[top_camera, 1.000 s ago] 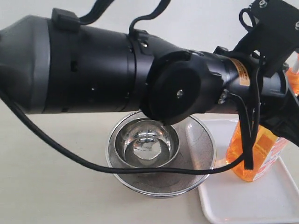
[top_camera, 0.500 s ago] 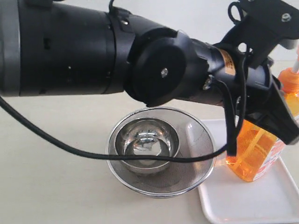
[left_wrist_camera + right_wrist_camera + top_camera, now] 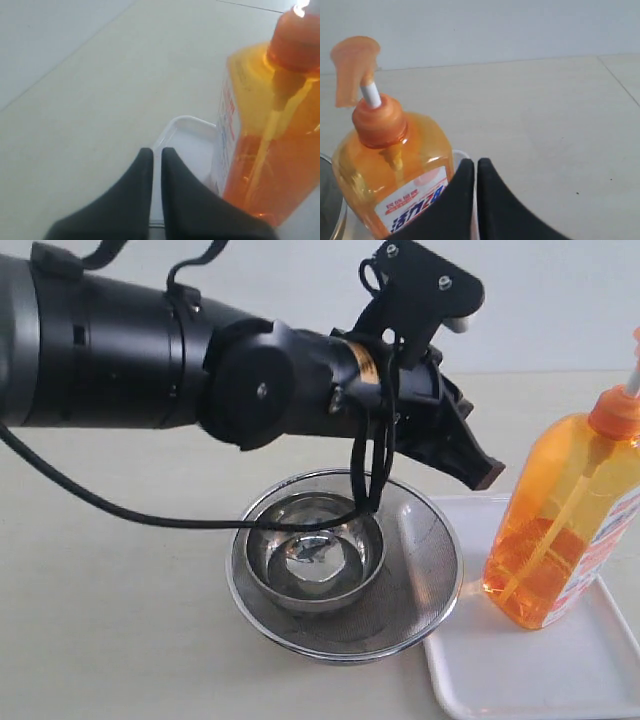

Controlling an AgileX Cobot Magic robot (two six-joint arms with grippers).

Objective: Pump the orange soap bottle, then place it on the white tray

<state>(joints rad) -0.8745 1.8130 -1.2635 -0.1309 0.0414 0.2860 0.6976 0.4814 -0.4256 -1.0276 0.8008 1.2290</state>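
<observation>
**Status of task.** The tall translucent orange soap bottle (image 3: pixel 560 530) stands upright on the flat rectangular white plastic tray (image 3: pixel 520 680), its base inside the low rim. The placing step therefore appears complete. Whether the pump has been worked cannot be read from these views. The orange pump head (image 3: pixel 354 62) sits raised on its exposed white stem, and no soap shows outside the bottle. On that evidence, work on the bottle seems still to come.

**Left claw** (image 3: pixel 156 154). It is clenched, the two black fingers pressed almost together, grasping nothing. In the exterior view it hangs above the far left corner of the tray, to the right of the round steel mesh strainer bowl (image 3: pixel 430 570), which holds a smaller polished steel bowl (image 3: pixel 262 575). The bottle lies at about 4 o'clock from the claw tip, near but apart.

**Right claw** (image 3: pixel 475 165). It is likewise clenched and empty. The bottle stands near it, off to one side of the closed tips and not between them. No contact is evident.

**Layout.** The tray lies at 3 o'clock of the strainer bowl on the pale surface (image 3: pixel 110 640). Whether the two touch cannot be told.
</observation>
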